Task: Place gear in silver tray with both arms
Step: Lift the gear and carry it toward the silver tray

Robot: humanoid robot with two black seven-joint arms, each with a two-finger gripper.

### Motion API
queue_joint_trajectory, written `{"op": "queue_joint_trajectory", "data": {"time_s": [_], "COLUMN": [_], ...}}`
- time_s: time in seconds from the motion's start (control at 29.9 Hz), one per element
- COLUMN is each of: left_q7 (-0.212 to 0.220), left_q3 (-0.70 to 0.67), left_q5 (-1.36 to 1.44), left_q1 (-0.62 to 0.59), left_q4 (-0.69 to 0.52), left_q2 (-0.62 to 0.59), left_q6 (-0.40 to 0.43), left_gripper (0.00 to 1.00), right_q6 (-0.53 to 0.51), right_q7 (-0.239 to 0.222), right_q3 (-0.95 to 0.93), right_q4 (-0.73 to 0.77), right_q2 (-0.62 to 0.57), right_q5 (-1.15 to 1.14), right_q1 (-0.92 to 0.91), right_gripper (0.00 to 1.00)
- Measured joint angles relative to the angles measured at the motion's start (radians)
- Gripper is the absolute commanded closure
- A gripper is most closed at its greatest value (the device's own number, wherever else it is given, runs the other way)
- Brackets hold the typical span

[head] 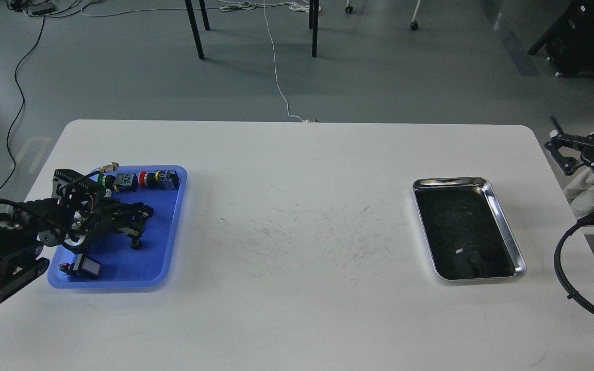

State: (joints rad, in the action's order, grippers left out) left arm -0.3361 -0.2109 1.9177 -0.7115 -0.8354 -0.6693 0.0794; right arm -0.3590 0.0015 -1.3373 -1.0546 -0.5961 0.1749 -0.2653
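The silver tray lies on the right side of the white table, its dark base empty apart from reflections. My left gripper hangs low over the blue plastic tray at the left, its two fingers spread apart, the lower fingertip near a small dark round part on the tray floor. I cannot tell whether that part is the gear. My right gripper is at the right table edge, beyond the silver tray, its claws spread and empty.
The blue tray holds a row of push-button switches along its back edge and a small screen module at its front left. Table legs and cables are on the floor behind the table.
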Motion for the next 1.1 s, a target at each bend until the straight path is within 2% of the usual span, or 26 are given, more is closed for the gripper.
{"op": "queue_joint_trajectory", "data": {"time_s": [0.2, 0.37, 0.53, 0.7, 0.94, 1.1], "left_q7": [0.000, 0.014, 0.053, 0.092, 0.161, 0.219], "left_q3": [-0.007, -0.008, -0.009, -0.013, -0.013, 0.001], "left_q5": [-0.009, -0.008, -0.007, -0.007, -0.008, -0.001], "left_q1": [-0.049, -0.113, -0.197, -0.273, -0.326, -0.326], "left_q4": [-0.091, -0.241, -0.381, -0.481, -0.508, -0.474], "left_q2": [-0.054, -0.122, -0.156, -0.144, 0.035, 0.236], "left_q6": [-0.006, 0.013, 0.058, 0.137, 0.204, 0.222], "left_gripper": [0.95, 0.95, 0.95, 0.95, 0.95, 0.95], "right_q6": [0.000, 0.000, -0.002, -0.002, -0.003, -0.002], "right_q7": [0.000, 0.000, -0.001, -0.003, -0.003, -0.003], "right_q3": [0.000, -0.003, -0.003, -0.005, -0.011, -0.011], "right_q4": [-0.003, -0.004, -0.004, -0.001, -0.001, 0.001], "right_q2": [-0.001, -0.005, -0.005, -0.005, -0.007, -0.007], "right_q5": [0.000, 0.001, 0.001, 0.001, 0.000, 0.000], "right_q1": [0.000, -0.002, -0.001, 0.000, 0.000, 0.002], "right_gripper": [0.01, 0.01, 0.01, 0.01, 0.01, 0.01]}}
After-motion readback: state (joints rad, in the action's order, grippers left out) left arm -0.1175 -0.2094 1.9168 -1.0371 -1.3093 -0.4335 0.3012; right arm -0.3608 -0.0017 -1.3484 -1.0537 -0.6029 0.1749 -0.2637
